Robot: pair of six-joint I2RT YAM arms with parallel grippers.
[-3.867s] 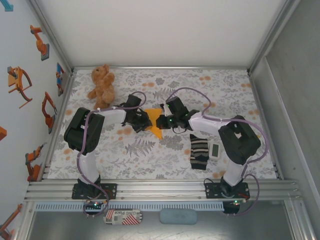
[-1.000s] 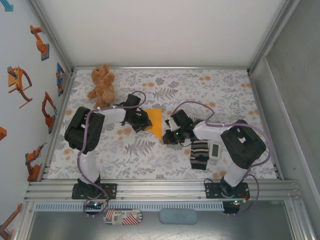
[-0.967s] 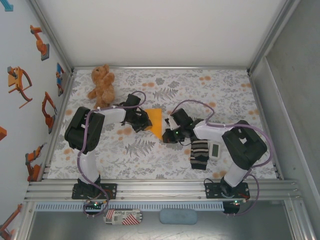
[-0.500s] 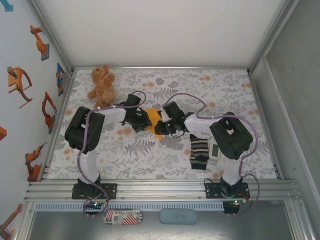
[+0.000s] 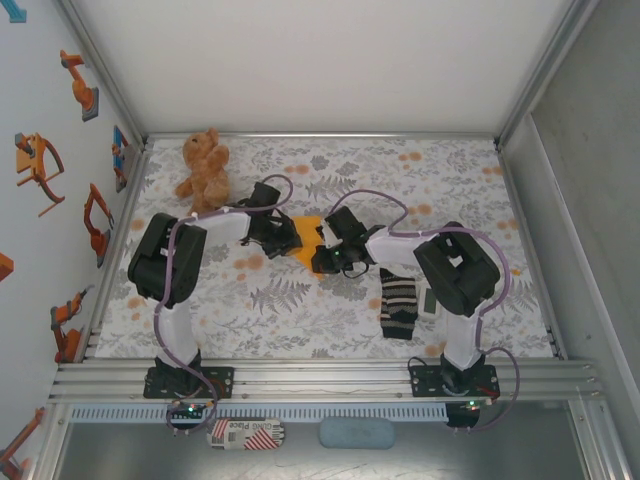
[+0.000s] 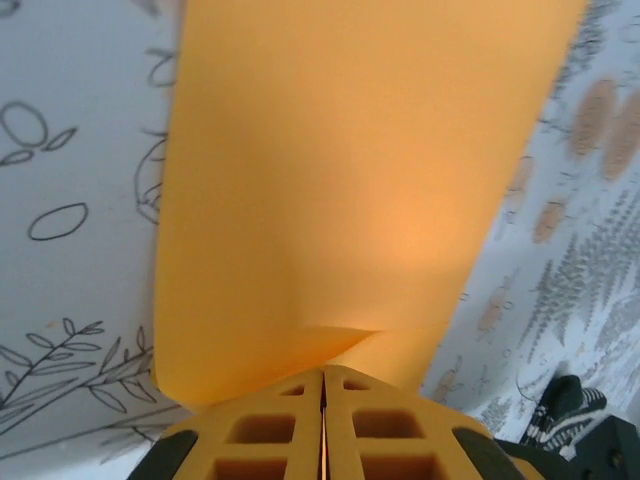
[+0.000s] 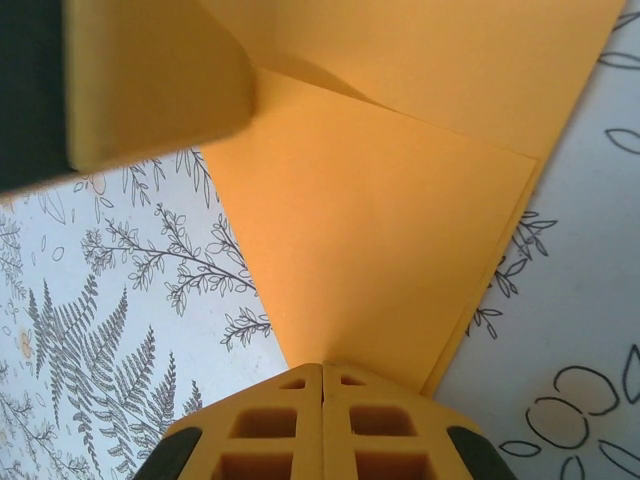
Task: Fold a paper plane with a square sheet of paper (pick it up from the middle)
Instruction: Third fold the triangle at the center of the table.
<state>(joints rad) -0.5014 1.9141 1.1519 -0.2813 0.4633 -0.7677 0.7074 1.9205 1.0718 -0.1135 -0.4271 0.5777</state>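
Note:
The square sheet of paper [image 5: 306,236] lies partly folded on the flowered table, its orange-yellow layers overlapping in the right wrist view [image 7: 400,230]. My left gripper [image 5: 288,240] is at the sheet's left edge, shut, with a raised crease of the paper [image 6: 340,170] running into its closed jaws [image 6: 322,372]. My right gripper [image 5: 319,257] is shut, its tip [image 7: 322,367] resting on the near corner of the folded layers. One finger of the left gripper [image 7: 150,85] shows at the top left of the right wrist view. A paper plane is out of view.
A brown teddy bear [image 5: 205,165] sits at the back left. A striped black-and-white sock [image 5: 398,305] and a small white device [image 5: 428,302] lie just left of the right arm's upper part. Metal rails border the table.
My right gripper has come down onto the paper's near right corner, covering more of the sheet. The left gripper has held its place.

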